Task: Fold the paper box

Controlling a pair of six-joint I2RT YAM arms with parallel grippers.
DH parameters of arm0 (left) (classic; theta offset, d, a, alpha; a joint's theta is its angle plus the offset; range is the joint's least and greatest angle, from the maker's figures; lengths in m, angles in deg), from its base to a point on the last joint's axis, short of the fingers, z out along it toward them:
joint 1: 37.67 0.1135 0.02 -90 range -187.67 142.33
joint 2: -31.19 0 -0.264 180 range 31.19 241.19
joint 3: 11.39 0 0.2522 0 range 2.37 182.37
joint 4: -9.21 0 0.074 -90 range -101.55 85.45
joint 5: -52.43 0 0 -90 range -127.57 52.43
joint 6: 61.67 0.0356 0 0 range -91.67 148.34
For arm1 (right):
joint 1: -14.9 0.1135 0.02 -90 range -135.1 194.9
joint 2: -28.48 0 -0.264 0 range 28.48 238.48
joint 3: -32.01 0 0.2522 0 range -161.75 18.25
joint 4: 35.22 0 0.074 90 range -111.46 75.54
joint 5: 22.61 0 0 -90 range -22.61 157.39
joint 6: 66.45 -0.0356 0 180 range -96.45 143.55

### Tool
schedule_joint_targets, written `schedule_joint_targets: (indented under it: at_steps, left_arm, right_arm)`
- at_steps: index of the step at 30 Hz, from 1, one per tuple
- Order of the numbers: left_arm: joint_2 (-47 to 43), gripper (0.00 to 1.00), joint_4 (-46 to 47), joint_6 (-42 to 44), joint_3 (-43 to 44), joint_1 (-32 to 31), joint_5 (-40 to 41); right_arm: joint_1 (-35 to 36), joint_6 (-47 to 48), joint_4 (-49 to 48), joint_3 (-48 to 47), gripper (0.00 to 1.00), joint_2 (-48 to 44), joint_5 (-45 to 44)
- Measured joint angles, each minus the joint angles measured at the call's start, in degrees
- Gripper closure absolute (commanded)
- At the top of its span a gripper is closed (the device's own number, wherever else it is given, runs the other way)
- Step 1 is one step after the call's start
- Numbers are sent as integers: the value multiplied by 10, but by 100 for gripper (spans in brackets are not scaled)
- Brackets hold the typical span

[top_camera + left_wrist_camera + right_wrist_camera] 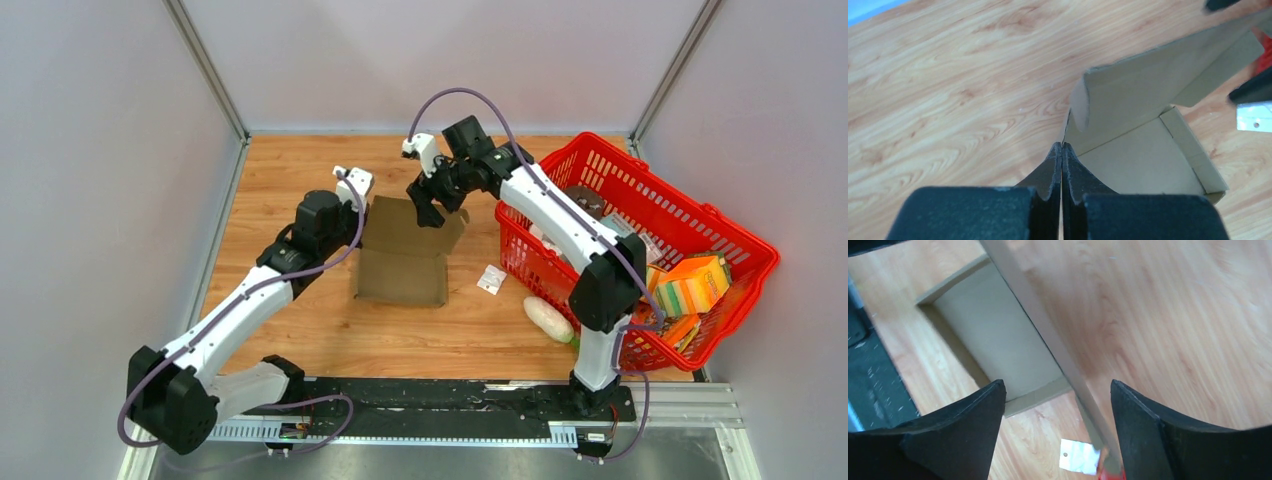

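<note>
**Top view.** Paper box (400, 265) on the wooden tabletop (290, 180), roughly centre, between the two arms. Plain brown card, tray half formed, raised flap (395, 225) on the far side. Left end effector (362, 203) at the box's far left corner, tips hidden under the wrist. Right end effector (428, 210) over the raised flap, pointing down. Red basket (740, 235) to the right of the box and apart from it, full of mixed goods. Small white packet (491, 279) flat on the wood between box and basket. Pale oblong item (548, 318) just beside the basket's near wall.

**Left wrist view.** Left end effector closed, fingers (1050, 170) pressed together along their length, tips right at the box's corner wall. Not possible to tell whether card is nipped between them. Side walls of the tray up, raised flap tilted over the tray.

**Right wrist view.** Right end effector open, its fingers (973, 405) wide apart, gripping nothing. Edge of the raised flap running diagonally through the gap, nearer the right-hand finger, not clearly touching either. Tray of the box below and to the left. White packet lower down on the wood.
</note>
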Motion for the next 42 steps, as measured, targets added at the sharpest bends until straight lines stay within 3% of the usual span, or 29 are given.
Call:
schedule_joint_targets:
  at_steps: [5,10,14,18,27,30,31,34,42]
  left_arm:
    - [-92,100,35,-71,-87,0,84]
    - [-166,100,39,-130,-149,0,172]
    - [-203,100,21,-161,-173,0,227]
    - [-235,100,6,-178,-183,0,252]
    - [-249,100,-21,-219,-186,12,272]
    - [-252,100,-29,-226,-186,15,275]
    - [-252,100,-30,-228,-186,16,275]
    - [-252,100,-31,-232,-186,19,275]
    - [-249,100,-43,-244,-186,25,275]
  right_arm:
    - [-8,-97,-54,36,13,-53,-165]
    - [-14,-218,-68,118,16,-133,-333]
    - [1,-300,-132,218,18,-201,-401]
    - [67,-365,-199,300,23,-259,-445]
    - [206,-456,-68,341,20,-193,-593]
    - [222,-487,-50,340,36,-180,-608]
    - [222,-500,-43,340,60,-173,-616]
    - [226,-527,-22,342,100,-137,-668]
    - [231,-509,7,343,100,15,-779]
